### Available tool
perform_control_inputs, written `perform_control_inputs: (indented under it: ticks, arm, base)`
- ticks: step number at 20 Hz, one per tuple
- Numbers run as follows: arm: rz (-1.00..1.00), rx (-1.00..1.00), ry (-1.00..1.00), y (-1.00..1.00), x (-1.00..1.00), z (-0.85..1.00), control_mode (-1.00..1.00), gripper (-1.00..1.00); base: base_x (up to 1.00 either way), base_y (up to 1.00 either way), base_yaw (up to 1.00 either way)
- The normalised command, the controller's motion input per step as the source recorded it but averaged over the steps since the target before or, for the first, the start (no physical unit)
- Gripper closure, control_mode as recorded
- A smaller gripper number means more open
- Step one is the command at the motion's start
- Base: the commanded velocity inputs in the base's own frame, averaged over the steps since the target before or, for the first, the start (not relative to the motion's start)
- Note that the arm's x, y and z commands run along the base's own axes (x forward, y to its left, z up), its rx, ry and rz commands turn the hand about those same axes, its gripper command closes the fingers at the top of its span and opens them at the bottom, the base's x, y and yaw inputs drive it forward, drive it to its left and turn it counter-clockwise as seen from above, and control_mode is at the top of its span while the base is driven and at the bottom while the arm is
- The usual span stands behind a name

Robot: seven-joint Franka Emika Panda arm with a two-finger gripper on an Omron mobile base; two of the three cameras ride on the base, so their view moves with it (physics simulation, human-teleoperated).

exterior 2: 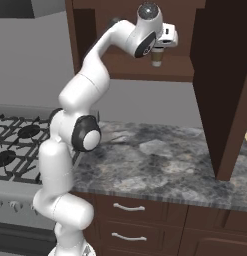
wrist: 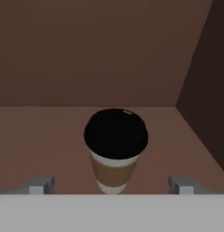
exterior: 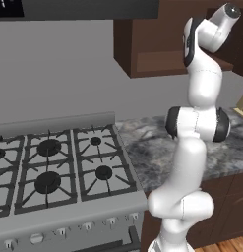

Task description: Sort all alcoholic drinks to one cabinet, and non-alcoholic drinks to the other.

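Note:
A tan paper coffee cup [wrist: 114, 152] with a dark lid stands upright on the floor of the open dark brown wall cabinet [wrist: 50, 131]. My gripper [wrist: 111, 186] is open just above and in front of the cup. Its two fingertips [wrist: 38, 185] sit wide apart on either side, clear of the cup's wall. From the right base view the cup [exterior 2: 156, 59] rests on the cabinet's bottom board [exterior 2: 140, 71], directly under the gripper [exterior 2: 158, 49]. The raised arm reaches into the same cabinet [exterior: 152, 59] in the left base view.
The cabinet's tall door [exterior 2: 225, 90] hangs open at the right, reaching down toward the granite counter [exterior 2: 155, 160]. A gas stove [exterior: 54, 167] lies to the left under a grey range hood [exterior: 88, 7]. Drawers [exterior 2: 130, 207] sit below the counter.

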Motion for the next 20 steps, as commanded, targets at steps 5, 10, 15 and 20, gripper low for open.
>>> perform_control_inputs:
  ticks: [5,10,15,20]
  arm:
    - [-0.02,0.00,-0.06,0.00,-0.53,0.00,-1.00,-1.00]
    - [-0.01,0.00,-0.03,0.00,-0.68,0.00,-1.00,-1.00]
    - [0.00,0.00,-0.07,0.03,-0.76,-0.02,-1.00,-1.00]
    - [0.00,-0.01,-0.11,0.23,-0.65,-0.04,-1.00,-1.00]
  base:
    - [0.00,0.00,0.00]
    - [0.00,0.00,0.00]
    - [0.00,0.00,0.00]
    - [0.00,0.00,0.00]
